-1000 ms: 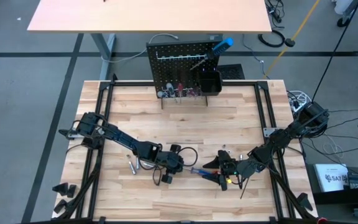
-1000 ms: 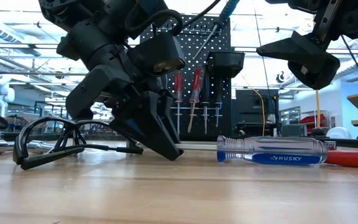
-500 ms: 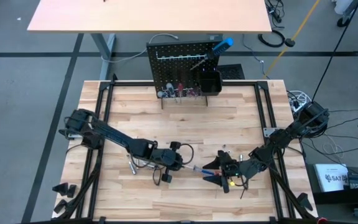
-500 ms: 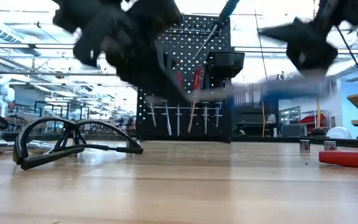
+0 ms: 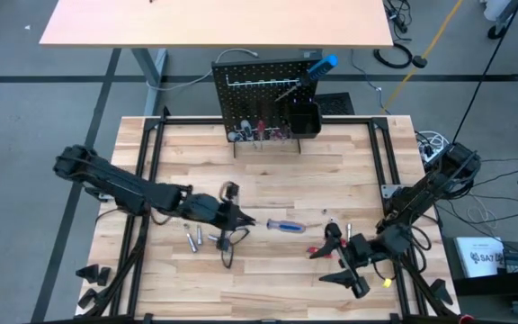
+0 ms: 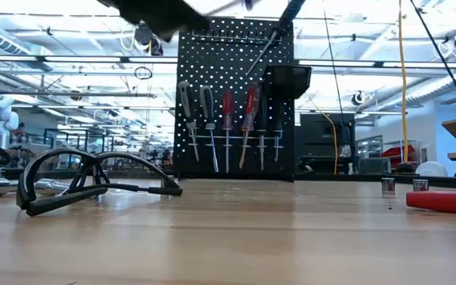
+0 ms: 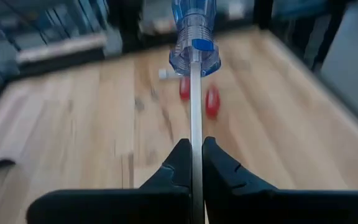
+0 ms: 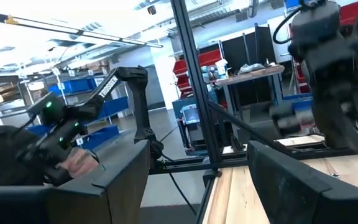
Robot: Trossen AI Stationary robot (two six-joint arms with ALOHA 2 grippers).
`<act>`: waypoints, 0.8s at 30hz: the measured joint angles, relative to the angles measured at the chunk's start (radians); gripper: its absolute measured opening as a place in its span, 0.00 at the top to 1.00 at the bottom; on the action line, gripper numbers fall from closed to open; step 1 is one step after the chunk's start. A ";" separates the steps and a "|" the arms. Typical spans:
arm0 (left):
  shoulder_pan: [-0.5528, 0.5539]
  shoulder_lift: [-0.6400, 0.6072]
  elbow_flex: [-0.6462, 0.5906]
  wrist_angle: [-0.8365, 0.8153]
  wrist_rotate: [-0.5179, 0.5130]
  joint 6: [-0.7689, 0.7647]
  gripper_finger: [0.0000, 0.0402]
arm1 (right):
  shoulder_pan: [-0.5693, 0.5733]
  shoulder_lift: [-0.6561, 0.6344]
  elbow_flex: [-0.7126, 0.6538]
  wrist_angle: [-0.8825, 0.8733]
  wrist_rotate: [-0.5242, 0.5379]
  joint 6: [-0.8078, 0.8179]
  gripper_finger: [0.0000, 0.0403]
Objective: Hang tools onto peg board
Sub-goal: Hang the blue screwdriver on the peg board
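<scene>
At the middle of the table, the left gripper (image 5: 238, 219) is clamped on the thin metal shaft of a blue screwdriver (image 5: 284, 226); in the left wrist view the two dark fingers (image 7: 180, 163) are pressed against the shaft from either side, and the clear blue handle (image 7: 194, 25) is seen at the far end, pointing away from the arm. In the high view the handle is directed toward the right arm. In the low view the screwdriver is not seen on the wood, so it appears to be held clear of the surface. Just beside this gripper, a pair of dark safety glasses and two small silver bits (image 5: 193, 238) are laid on the wood. A red-handled tool (image 5: 318, 250) is found near the front right, and it is seen again at the edge of the low view (image 6: 446, 201). The same glasses (image 6: 85, 182) are set on the table in the low view.

The right gripper (image 5: 352, 266) is held near the front right corner with its fingers spread wide apart and nothing between them.

At the far edge, the peg board (image 5: 253, 83) is stood upright, with several screwdrivers (image 6: 250, 111) hung in a row and a small black bin (image 6: 287, 81) attached to it. A blue-handled tool (image 5: 324, 65) is propped at the board's top corner.
</scene>
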 joint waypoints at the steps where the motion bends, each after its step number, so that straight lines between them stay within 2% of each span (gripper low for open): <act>1: 0.000 -0.021 -0.025 0.049 0.001 -0.014 0.97 | 0.002 0.000 0.000 -0.003 0.002 0.000 0.35; 7: 0.000 -0.074 -0.133 0.450 0.056 -0.059 0.97 | -0.027 0.013 0.000 0.010 0.013 -0.040 0.35; 10: 0.000 -0.048 -0.144 0.640 0.102 -0.087 0.97 | -0.077 0.032 0.011 0.032 0.079 -0.097 0.35; 13: -0.005 -0.013 -0.145 0.778 0.133 -0.087 0.97 | -0.145 0.046 0.043 0.032 0.103 -0.145 0.35; 17: -0.006 0.030 -0.145 0.925 0.134 -0.107 0.97 | -0.227 0.060 0.112 0.006 0.090 -0.242 0.35; 22: -0.005 0.083 -0.145 1.004 0.120 -0.114 0.97 | -0.305 0.077 0.228 -0.093 -0.035 -0.364 0.35; 24: -0.006 0.096 -0.144 1.026 0.120 -0.113 0.97 | -0.328 0.081 0.275 -0.130 -0.019 -0.374 0.35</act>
